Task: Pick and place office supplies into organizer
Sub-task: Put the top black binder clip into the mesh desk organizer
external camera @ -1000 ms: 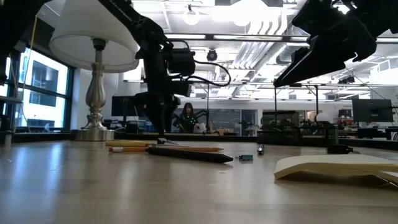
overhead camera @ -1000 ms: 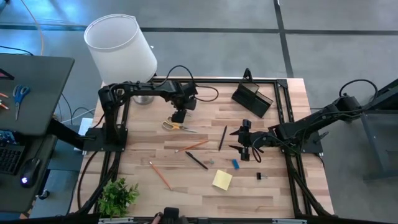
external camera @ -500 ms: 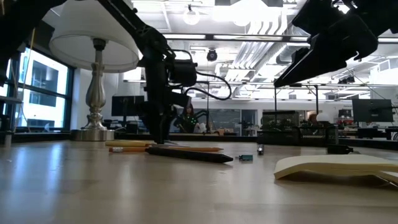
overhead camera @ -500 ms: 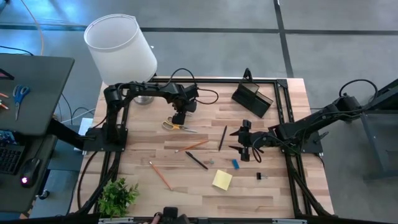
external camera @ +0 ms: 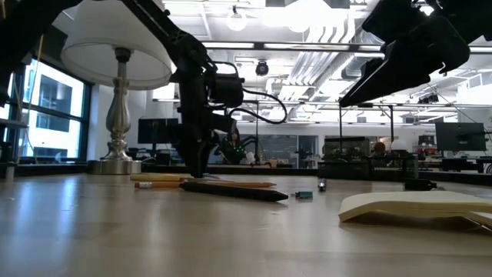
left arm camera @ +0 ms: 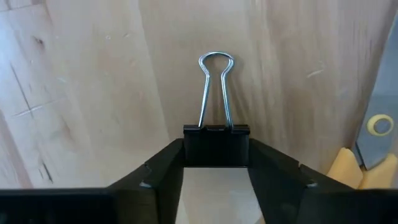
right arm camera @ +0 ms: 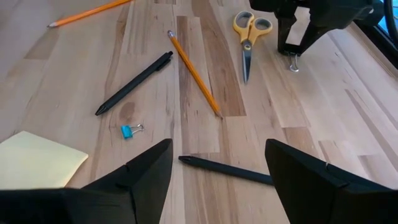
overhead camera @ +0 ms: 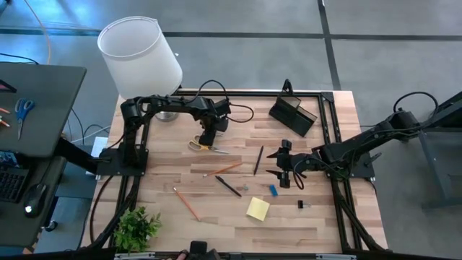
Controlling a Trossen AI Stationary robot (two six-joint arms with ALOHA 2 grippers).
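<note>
left pincer (left arm camera: 216, 163) clamped on black binder clip (left arm camera: 216, 144) just beside yellow scissors (overhead camera: 206, 146); right pincer (right arm camera: 217, 168) apart above counter (overhead camera: 216, 217); no readable writing.

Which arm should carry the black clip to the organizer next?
The left: its hand is already closed on the black clip beside the scissors. The right hand hangs open and empty over the table.

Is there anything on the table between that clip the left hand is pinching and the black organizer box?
Nothing visible does. The left hand grips the black binder clip; bare wood runs from there to the black boxy organizer.
</note>
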